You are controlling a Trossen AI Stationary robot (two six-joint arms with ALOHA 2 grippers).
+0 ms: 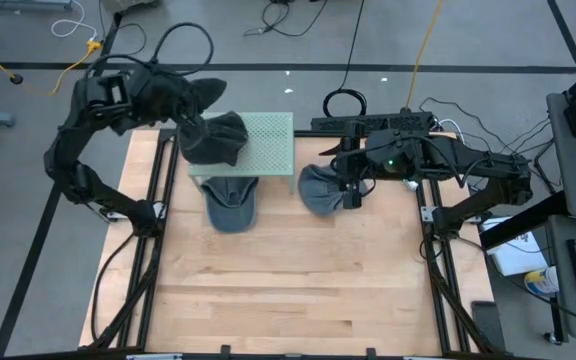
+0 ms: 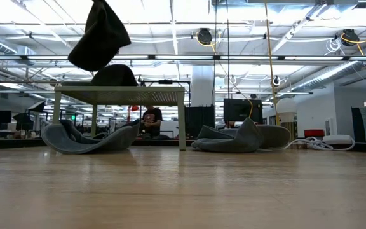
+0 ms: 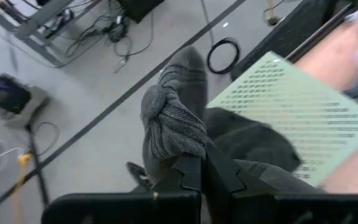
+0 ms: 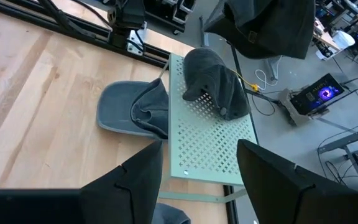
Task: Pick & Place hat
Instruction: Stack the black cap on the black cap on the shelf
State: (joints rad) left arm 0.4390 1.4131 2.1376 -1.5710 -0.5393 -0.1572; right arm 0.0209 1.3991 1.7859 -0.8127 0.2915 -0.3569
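four hats [image 4: 133,107]: one held, one on stand [image 1: 273,150], two on table [image 1: 288,280].

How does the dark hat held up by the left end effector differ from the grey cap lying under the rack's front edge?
The dark charcoal fabric hat hangs in the air, pinched by the left end effector; the lighter blue-grey brimmed cap lies free on the wooden table. The hat is bunched and drooping above the pale green perforated rack; the cap sits spread out, partly beneath it. Both are soft fabric.

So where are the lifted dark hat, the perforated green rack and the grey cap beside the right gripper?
lifted dark hat [image 2: 100,35], low view, middle of the hanging fabric.
perforated green rack [image 1: 273,140], high view, bare top surface.
grey cap [image 1: 318,188], high view, its crown.
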